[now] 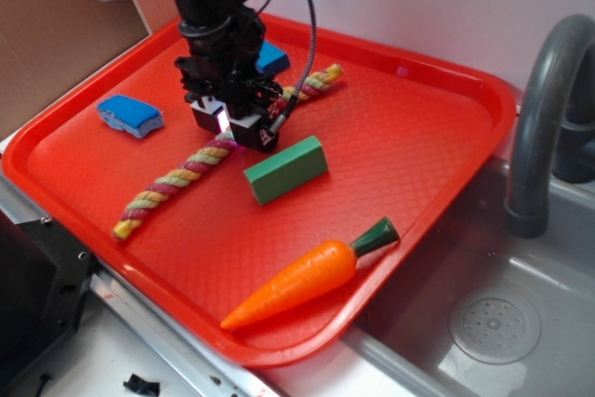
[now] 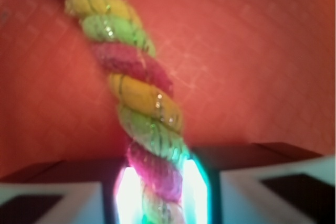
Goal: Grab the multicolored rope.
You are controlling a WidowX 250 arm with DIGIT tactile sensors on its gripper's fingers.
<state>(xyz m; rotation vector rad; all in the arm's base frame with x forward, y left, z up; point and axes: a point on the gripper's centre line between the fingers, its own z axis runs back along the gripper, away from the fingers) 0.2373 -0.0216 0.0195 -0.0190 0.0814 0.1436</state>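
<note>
The multicolored rope point(image 1: 177, 183) is a twisted cord of yellow, pink and pale green strands lying diagonally across the red tray point(image 1: 409, 127). My gripper point(image 1: 232, 129) is down on its middle part, hiding that stretch in the exterior view. In the wrist view the rope point(image 2: 134, 82) runs up from between my two glowing fingers, which press against both its sides, so the gripper point(image 2: 157, 192) is shut on the rope. The rope still rests on the tray.
A green block point(image 1: 286, 169) lies just right of the gripper. An orange toy carrot point(image 1: 307, 276) sits near the tray's front edge. Blue objects point(image 1: 130, 115) lie at the left and behind the arm point(image 1: 272, 57). A grey sink point(image 1: 483, 323) with a faucet point(image 1: 539, 109) is on the right.
</note>
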